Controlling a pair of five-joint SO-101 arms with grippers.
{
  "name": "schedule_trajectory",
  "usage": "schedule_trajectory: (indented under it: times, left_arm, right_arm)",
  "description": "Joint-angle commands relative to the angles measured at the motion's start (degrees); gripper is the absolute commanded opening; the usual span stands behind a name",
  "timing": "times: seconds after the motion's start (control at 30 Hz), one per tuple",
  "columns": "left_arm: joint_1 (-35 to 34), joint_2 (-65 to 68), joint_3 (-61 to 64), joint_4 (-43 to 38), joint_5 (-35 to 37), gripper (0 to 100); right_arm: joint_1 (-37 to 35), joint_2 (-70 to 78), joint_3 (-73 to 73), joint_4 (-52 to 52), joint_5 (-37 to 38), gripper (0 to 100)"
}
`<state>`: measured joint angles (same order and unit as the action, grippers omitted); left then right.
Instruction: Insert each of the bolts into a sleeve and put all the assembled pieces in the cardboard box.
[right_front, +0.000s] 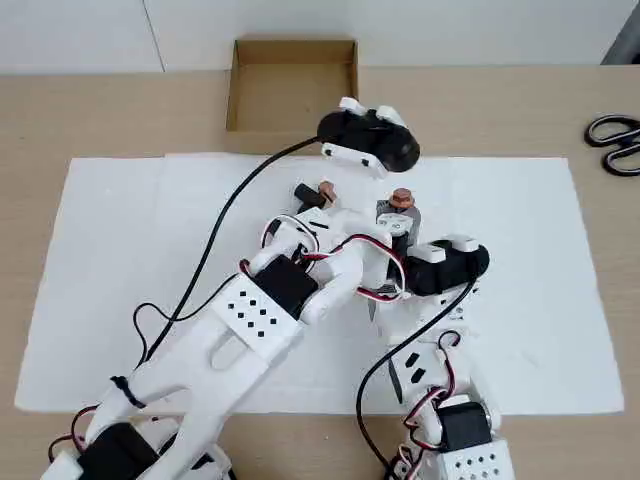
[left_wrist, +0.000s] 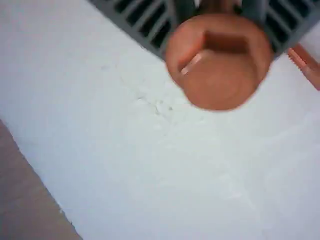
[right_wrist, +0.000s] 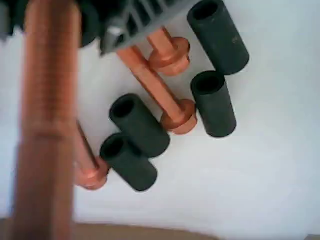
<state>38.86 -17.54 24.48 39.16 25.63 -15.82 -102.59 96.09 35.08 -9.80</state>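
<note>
A lab-style workbench — a pale wooden table (right_front: 100, 110) against a plain white wall (right_front: 450, 30). A white mat (right_front: 110, 290) lies on it, scissors (right_front: 614, 144) at the edge.

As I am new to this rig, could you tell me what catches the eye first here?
A copper bolt looms close in the right wrist view, with four black sleeves and three loose bolts lying on the white sheet beyond. In the high view, the cardboard box sits past the sheet's far edge.

White arms (right_front: 215, 350) — black servos (right_front: 290, 283), red-black cables (right_front: 352, 245)
</note>
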Motion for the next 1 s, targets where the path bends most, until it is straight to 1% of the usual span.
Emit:
schedule_trajectory:
  times: [0.0,0.17,0.4,0.57,0.87,0.97]
  left_arm:
    - [-0.88,-2.64,-0.22,0.00,-0.79,0]
    - [-2.99,-2.55,-0.13,-0.09,-0.79,0]
    - [-1.58,1.41,-0.04,-1.23,-0.70,0]
    - [-0.79,1.41,-2.51,-1.05,-0.70,0]
    - [-0.79,1.41,-2.68,-0.88,-0.62,0]
    - [0.26,1.41,-2.68,0.35,-0.62,0]
  right_arm:
    - [-0.40,-1.36,0.44,-0.13,0.44,0.4]
    - [-0.40,-1.36,0.44,-0.13,0.44,0.4]
    - [-0.40,-1.36,0.44,-0.13,0.44,0.4]
    - [-0.40,-1.36,0.44,-0.13,0.44,0.4]
    - [-0.40,-1.36,0.44,-0.13,0.44,0.4]
    - [-0.40,-1.36,0.44,-0.13,0.44,0.4]
